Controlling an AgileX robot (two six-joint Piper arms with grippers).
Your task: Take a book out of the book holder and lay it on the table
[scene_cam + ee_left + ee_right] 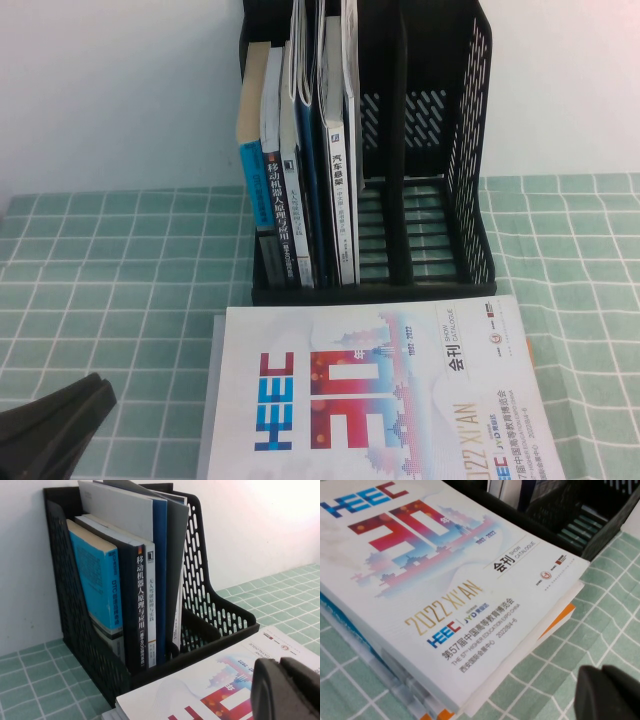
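Note:
The white book (370, 400) with blue "HEEC", a red "30" and "XI'AN" lies flat, cover up, in front of the black book holder (470, 150). It rests on a small stack on the pale green grid table (100, 270). It also shows in the left wrist view (200, 690) and the right wrist view (435, 580). My left gripper (50, 425) is shut and empty at the near left, just left of the book, and it hangs over the cover in its own view (287, 690). My right gripper (610, 692) is shut and empty over the cloth beside the book's corner; it is outside the high view.
Several upright books (300, 180) fill the holder's left slots (125, 595); its right slots hold nothing. Under the book lie other books, one with an orange edge (560, 620). A white wall stands behind the holder.

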